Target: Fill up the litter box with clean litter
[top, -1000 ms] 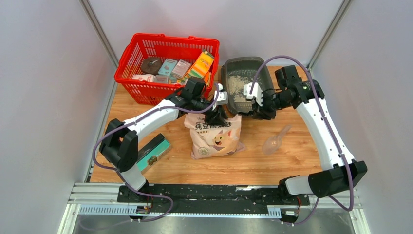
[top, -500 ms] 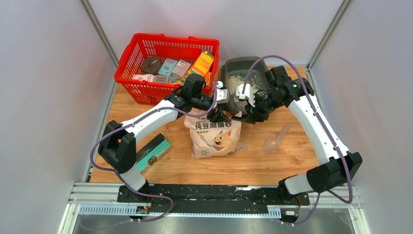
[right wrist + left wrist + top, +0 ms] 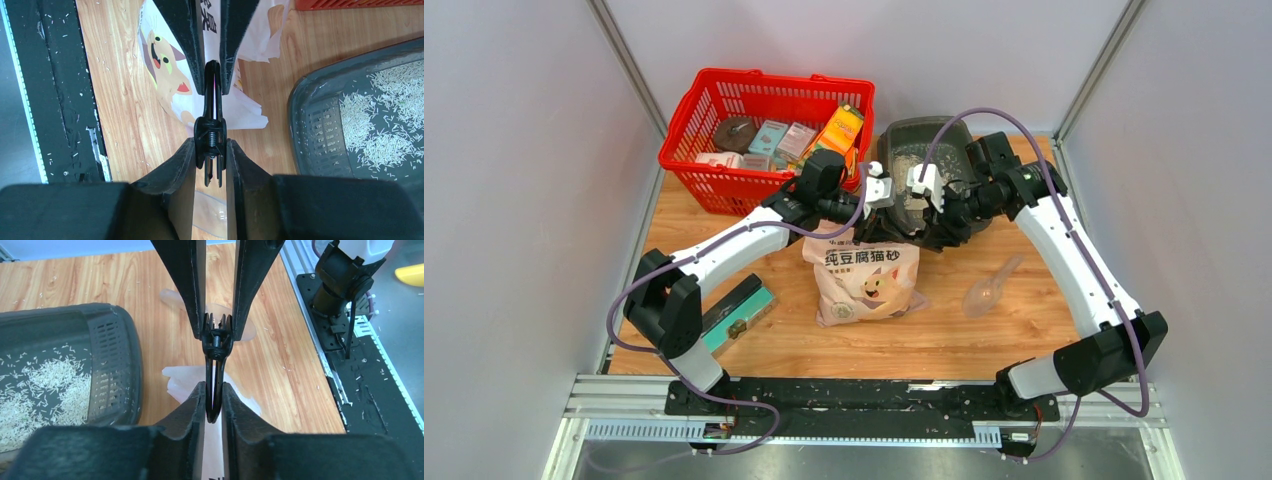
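Note:
The dark grey litter box (image 3: 921, 150) stands at the back of the table with a thin layer of pale clean litter (image 3: 911, 165) in it. In front of it lies the pinkish-beige litter bag (image 3: 866, 280) with a cartoon cat. Above the bag's top edge both grippers meet on a small black spring clip (image 3: 216, 347). My left gripper (image 3: 214, 390) is shut on the clip's thin looped end. My right gripper (image 3: 210, 147) is shut on its spring end (image 3: 210, 131). Whether the clip still bites the bag is hidden.
A red mesh basket (image 3: 724, 100) with several boxes stands at the back left, close to the left arm. A clear plastic scoop (image 3: 990, 290) lies right of the bag. A teal-and-black box (image 3: 742, 305) lies at the front left. Loose granules dot the wood.
The left gripper has closed onto the clip's thin end. The right arm with the clip has shifted a little to the left, towards the left gripper.

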`<state>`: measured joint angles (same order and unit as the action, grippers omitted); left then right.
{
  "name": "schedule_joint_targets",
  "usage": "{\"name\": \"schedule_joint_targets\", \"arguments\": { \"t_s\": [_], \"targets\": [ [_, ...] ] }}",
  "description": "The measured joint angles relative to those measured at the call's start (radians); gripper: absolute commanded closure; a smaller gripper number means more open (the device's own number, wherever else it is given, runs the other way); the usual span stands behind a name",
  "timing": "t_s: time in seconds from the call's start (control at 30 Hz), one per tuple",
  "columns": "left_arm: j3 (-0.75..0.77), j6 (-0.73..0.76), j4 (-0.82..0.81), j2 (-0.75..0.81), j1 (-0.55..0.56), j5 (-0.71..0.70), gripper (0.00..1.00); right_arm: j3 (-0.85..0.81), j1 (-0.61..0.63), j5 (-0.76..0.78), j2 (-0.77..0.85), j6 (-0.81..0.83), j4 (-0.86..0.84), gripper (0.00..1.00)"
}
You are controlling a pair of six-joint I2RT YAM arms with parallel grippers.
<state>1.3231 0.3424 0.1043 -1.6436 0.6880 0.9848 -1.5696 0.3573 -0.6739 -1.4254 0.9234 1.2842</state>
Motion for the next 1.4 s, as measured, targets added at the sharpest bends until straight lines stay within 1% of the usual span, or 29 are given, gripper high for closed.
{"name": "schedule_joint_targets", "arguments": {
  "t_s": [0.03, 0.07, 0.13, 0.17, 0.23, 0.27, 0.37, 0.43, 0.57, 0.87, 1.13, 1.4],
  "targets": [
    [0.000, -0.002, 0.002, 0.000, 0.000, 0.003, 0.95, 0.000, 0.000, 0.001, 0.000, -0.006, -0.006, 1.00],
    [0.000, -0.001, 0.002, 0.000, 0.000, 0.004, 1.00, 0.000, 0.000, 0.000, 0.000, -0.011, -0.008, 1.00],
    [0.000, -0.003, 0.005, 0.000, 0.000, 0.008, 1.00, 0.000, 0.000, 0.001, 0.000, -0.019, -0.010, 1.00],
    [0.000, -0.004, 0.006, 0.000, 0.000, 0.010, 1.00, 0.000, 0.000, 0.001, 0.000, -0.024, -0.011, 0.86],
    [0.000, -0.003, 0.006, 0.000, 0.000, 0.011, 1.00, 0.001, 0.000, 0.002, 0.000, -0.041, -0.015, 0.66],
    [0.000, -0.003, 0.007, 0.000, 0.000, 0.011, 1.00, 0.003, 0.000, 0.002, 0.001, -0.048, -0.018, 0.53],
    [0.000, -0.003, 0.007, 0.000, 0.000, 0.011, 1.00, 0.027, 0.000, 0.008, 0.014, -0.076, -0.054, 0.44],
    [0.000, -0.005, 0.007, 0.000, 0.000, 0.011, 1.00, 0.059, 0.000, 0.012, 0.033, -0.087, -0.084, 0.42],
    [0.000, -0.012, 0.006, 0.000, 0.000, 0.011, 1.00, 0.117, 0.000, 0.016, 0.077, -0.113, -0.142, 0.43],
    [0.000, -0.026, 0.005, 0.000, 0.000, 0.011, 1.00, 0.122, 0.000, 0.005, 0.084, -0.145, -0.201, 0.49],
    [0.000, -0.032, 0.005, 0.000, 0.000, 0.011, 1.00, 0.131, 0.000, -0.016, 0.077, -0.153, -0.205, 0.53],
    [0.005, -0.046, 0.006, 0.000, 0.001, 0.011, 1.00, 0.133, 0.000, -0.025, 0.066, -0.155, -0.205, 0.60]
  ]
}}
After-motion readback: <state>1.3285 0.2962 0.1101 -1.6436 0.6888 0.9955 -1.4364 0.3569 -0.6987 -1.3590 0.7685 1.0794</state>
